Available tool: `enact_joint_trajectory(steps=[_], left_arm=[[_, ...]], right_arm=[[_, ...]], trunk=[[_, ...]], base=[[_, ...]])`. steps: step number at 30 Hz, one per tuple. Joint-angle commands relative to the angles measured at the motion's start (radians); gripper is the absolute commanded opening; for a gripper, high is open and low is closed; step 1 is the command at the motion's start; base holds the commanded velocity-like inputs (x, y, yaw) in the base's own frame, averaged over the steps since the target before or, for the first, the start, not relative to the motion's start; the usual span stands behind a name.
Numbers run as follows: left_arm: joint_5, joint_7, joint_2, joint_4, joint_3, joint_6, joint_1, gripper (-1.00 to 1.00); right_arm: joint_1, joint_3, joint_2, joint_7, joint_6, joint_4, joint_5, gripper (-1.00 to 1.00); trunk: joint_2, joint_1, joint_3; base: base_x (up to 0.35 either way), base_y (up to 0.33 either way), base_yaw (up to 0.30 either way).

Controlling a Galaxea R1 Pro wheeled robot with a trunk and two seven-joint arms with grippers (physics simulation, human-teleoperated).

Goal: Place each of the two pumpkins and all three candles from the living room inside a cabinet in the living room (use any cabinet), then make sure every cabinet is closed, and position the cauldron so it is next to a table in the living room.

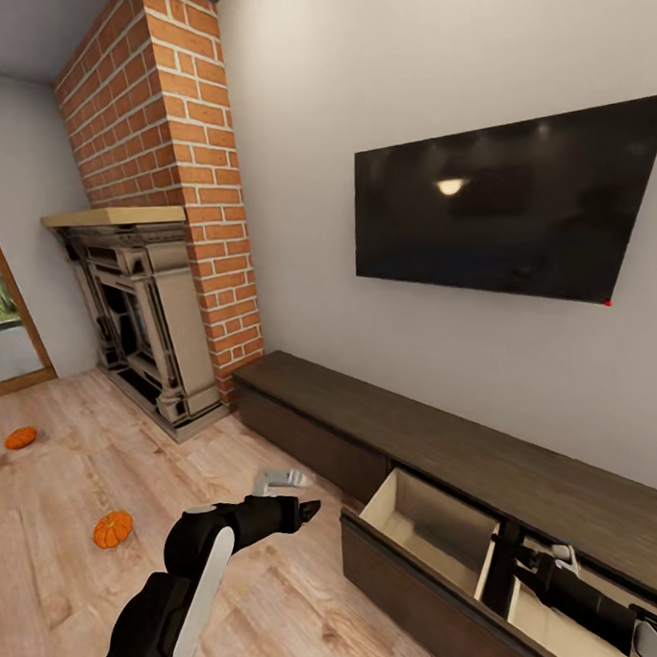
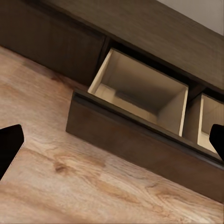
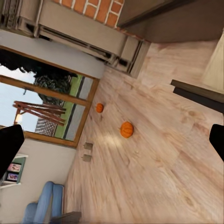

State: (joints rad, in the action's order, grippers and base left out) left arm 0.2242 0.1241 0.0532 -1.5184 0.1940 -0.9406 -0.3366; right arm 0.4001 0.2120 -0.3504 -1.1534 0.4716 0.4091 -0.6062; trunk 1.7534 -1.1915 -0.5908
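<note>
Two orange pumpkins lie on the plank floor at the left, one near the glass door [image 1: 19,438] and one closer to me [image 1: 113,529]; the right wrist view has them too [image 3: 99,108] [image 3: 126,129]. Two small beige-grey candles [image 3: 87,151] stand on the floor beyond them. The long dark cabinet [image 1: 440,438] runs under the TV, with one drawer [image 1: 426,526] pulled out, pale and empty inside [image 2: 140,88]. My left gripper [image 1: 291,496] hovers open above the floor just left of that drawer, holding nothing [image 2: 112,144]. My right gripper [image 1: 548,560] is above the drawer, open [image 3: 112,144].
The red brick chimney [image 1: 183,134] and stone fireplace [image 1: 140,309] stand left of the cabinet. A black TV [image 1: 515,203] hangs on the wall. A glass door [image 1: 0,317] is at the far left, and a blue sofa [image 3: 44,203] sits past the candles.
</note>
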Motion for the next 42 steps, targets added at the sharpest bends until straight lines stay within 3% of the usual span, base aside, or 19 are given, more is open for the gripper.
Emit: enact_joint_trajectory(steps=[1, 19, 24, 26, 32, 38, 39, 42], left_arm=[[-0.003, 0.005, 0.001, 0.0, -0.001, -0.004, -0.001, 1.0], [-0.004, 0.01, -0.003, 0.001, -0.002, -0.002, -0.002, 1.0], [-0.006, -0.001, -0.006, 0.007, -0.004, 0.055, -0.007, 1.0], [-0.007, -0.018, -0.009, 0.009, -0.005, 0.073, -0.008, 1.0], [-0.007, -0.15, -0.053, 0.018, -0.006, 0.144, -0.01, 1.0], [-0.006, -0.261, -0.071, 0.032, -0.009, 0.167, -0.013, 1.0], [-0.006, -0.272, -0.074, 0.035, -0.014, 0.167, -0.013, 1.0], [-0.007, -0.304, -0.082, 0.056, -0.074, 0.17, -0.014, 1.0]], right_arm=[[0.0, 0.001, 0.0, -0.002, 0.009, 0.0, -0.004, 1.0], [0.0, -0.005, 0.008, 0.031, 0.009, 0.012, -0.005, 1.0], [0.0, -0.005, 0.014, 0.033, 0.009, 0.015, -0.004, 1.0], [0.0, -0.005, 0.015, 0.033, 0.01, 0.015, -0.004, 1.0], [0.0, -0.017, 0.016, 0.032, 0.009, 0.016, -0.004, 1.0], [0.0, -0.025, 0.024, 0.035, 0.009, 0.017, -0.004, 1.0], [0.0, -0.025, 0.025, 0.038, 0.009, 0.017, -0.004, 1.0], [0.0, -0.026, 0.029, 0.056, 0.009, 0.02, -0.004, 1.0]], trunk=[[-0.007, 0.004, 0.003], [-0.133, 0.073, 0.077], [-0.168, 0.092, 0.096], [-0.182, 0.1, 0.104], [-0.224, 0.123, 0.128], [-0.266, 0.146, 0.152], [-0.273, 0.15, 0.156], [-0.294, 0.161, 0.168]], base=[[0.0, 0.0, 0.238], [0.0, 0.0, 0.249], [0.0, 0.0, 0.258], [0.0, 0.0, 0.26], [0.0, 0.0, 0.261], [0.0, 0.0, 0.262], [0.0, 0.0, 0.262], [0.0, 0.0, 0.262]])
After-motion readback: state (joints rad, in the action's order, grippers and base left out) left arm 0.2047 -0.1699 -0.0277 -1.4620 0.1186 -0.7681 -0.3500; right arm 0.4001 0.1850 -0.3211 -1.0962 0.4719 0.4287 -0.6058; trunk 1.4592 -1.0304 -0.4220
